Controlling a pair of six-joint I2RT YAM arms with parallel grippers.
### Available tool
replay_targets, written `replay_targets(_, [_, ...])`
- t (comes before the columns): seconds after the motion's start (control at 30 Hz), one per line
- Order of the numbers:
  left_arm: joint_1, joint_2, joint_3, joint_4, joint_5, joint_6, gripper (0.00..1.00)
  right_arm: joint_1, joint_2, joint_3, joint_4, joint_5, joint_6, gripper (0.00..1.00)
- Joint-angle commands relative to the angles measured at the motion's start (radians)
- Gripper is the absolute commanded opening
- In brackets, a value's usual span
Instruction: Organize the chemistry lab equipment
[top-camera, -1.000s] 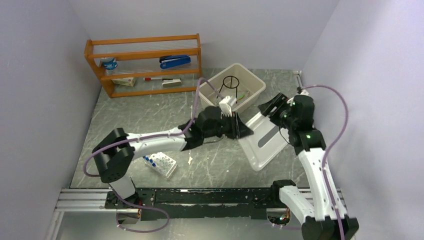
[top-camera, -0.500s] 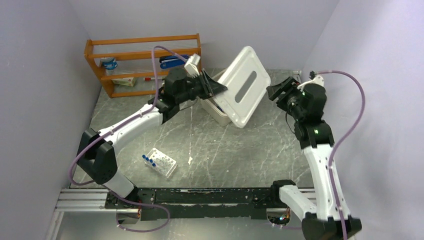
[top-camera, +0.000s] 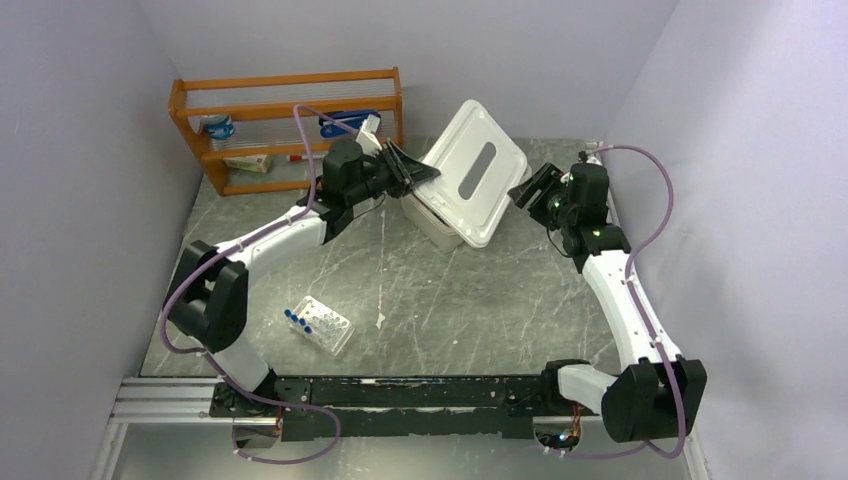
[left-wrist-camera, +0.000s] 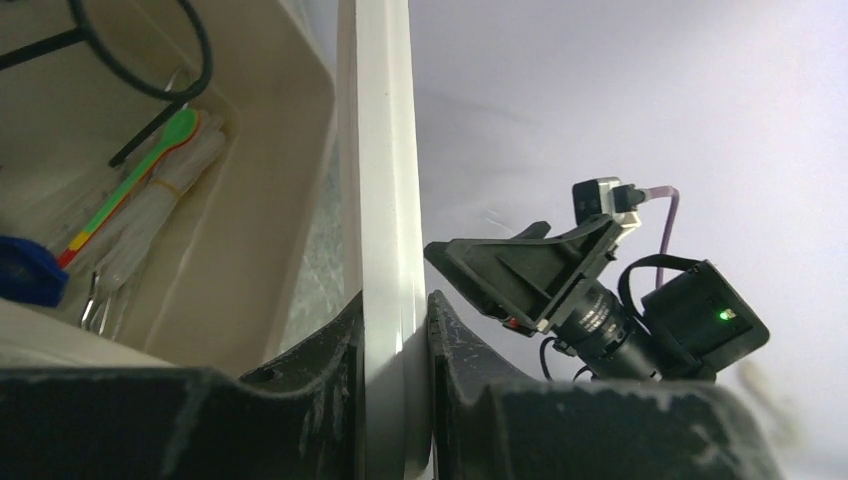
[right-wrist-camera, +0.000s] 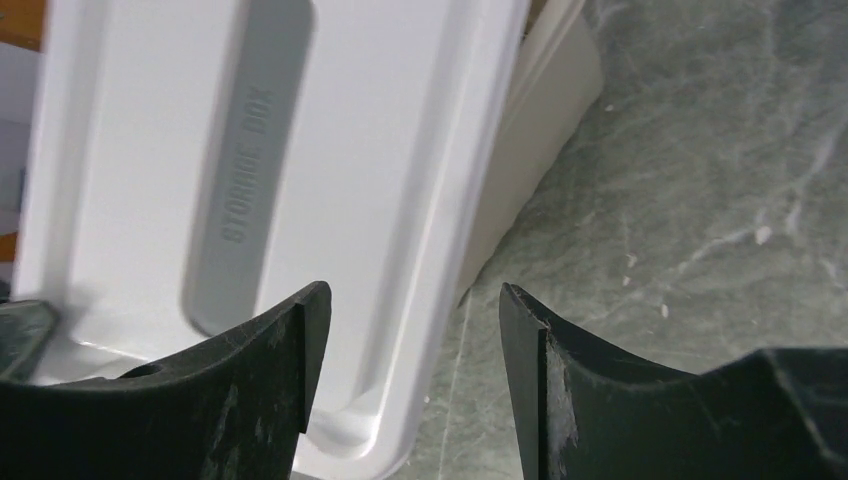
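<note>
Lid (top-camera: 455, 195) is pinched by its edge in the left gripper (top-camera: 425, 172), tilted over the bin (top-camera: 432, 222) holding the tripod (left-wrist-camera: 160, 97), probably for closing, while the right gripper (top-camera: 527, 190) is spread wide beside it.

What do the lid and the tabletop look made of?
Lid: moulded plastic by the look, smooth white satin, with embossed STORAGE BOX lettering. Tabletop: grey with pale veins like marble or slate; possibly only a printed laminate.
</note>
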Motion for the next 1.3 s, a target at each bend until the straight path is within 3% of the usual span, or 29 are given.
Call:
replay_targets(0.0, [0.019, 0.01, -0.022, 0.103, 0.006, -0.022, 0.05, -0.003, 0.03, -0.022, 0.147, -0.066, 0.019, 0.65])
replay_targets(0.2, [0.035, 0.028, -0.028, 0.054, -0.043, 0.043, 0.05, -0.002, 0.111, -0.043, 0.166, -0.023, 0.012, 0.61])
replay_targets(0.6, [0.062, 0.115, 0.047, -0.127, -0.074, 0.166, 0.42, -0.001, 0.252, -0.036, 0.231, -0.11, 0.0, 0.62])
replay_targets(0.77, [0.064, 0.131, 0.145, -0.297, -0.163, 0.292, 0.61, -0.002, 0.297, -0.023, 0.21, -0.124, 0.007, 0.59])
replay_targets(0.9, [0.063, 0.114, 0.186, -0.375, -0.294, 0.372, 0.7, -0.002, 0.308, -0.025, 0.193, -0.119, 0.037, 0.51])
replay_targets(1.07, [0.064, 0.087, 0.254, -0.486, -0.436, 0.491, 0.82, -0.002, 0.273, -0.053, 0.223, -0.128, 0.093, 0.51])
replay_targets(1.2, [0.064, 0.054, 0.239, -0.514, -0.458, 0.559, 0.96, -0.002, 0.259, -0.053, 0.235, -0.148, 0.146, 0.5])
replay_targets(1.27, [0.064, 0.01, 0.184, -0.479, -0.431, 0.577, 0.97, -0.002, 0.245, -0.054, 0.231, -0.122, 0.164, 0.49])
